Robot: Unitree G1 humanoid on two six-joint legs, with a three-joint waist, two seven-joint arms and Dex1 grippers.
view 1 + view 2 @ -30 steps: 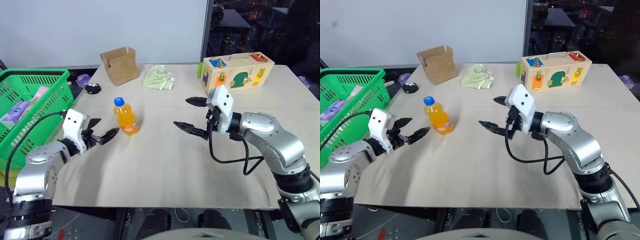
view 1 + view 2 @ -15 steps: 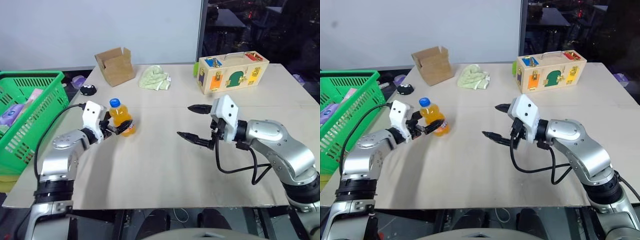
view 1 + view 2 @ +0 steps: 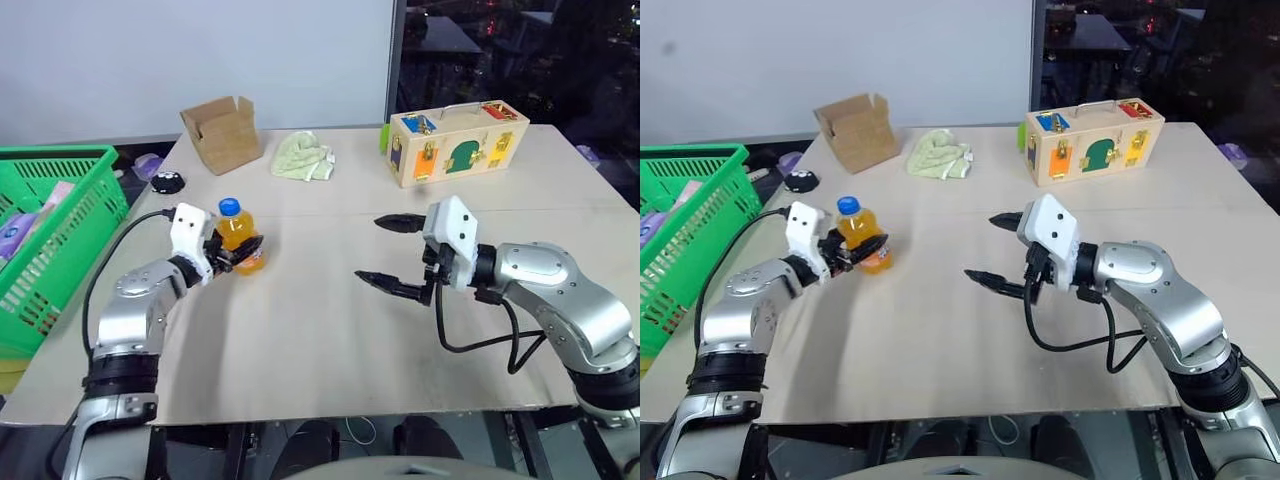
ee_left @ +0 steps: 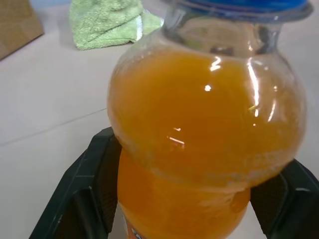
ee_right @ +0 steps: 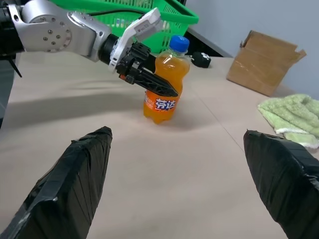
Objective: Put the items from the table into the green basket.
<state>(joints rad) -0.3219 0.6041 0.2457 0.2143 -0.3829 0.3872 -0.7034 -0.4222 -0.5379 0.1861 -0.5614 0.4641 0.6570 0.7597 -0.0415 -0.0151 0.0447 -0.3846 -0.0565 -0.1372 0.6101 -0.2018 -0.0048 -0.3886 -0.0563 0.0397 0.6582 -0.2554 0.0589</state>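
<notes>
Orange bottle [image 3: 240, 236] is being gripped by the left claw [image 3: 238, 252] on the tabletop [image 3: 330, 330], needing lifting to the green basket [image 3: 60, 230]; the right claw [image 3: 390, 255] is gaping empty.

The right gripper's [image 5: 179, 184] two black fingers stand wide apart over the table [image 5: 149, 164]. Beyond them, the left gripper [image 5: 149, 79] clasps the upright orange-drink bottle [image 5: 164, 84], near the green basket [image 5: 129, 12], a cardboard box [image 5: 264, 62] and a green cloth [image 5: 291, 117].
</notes>
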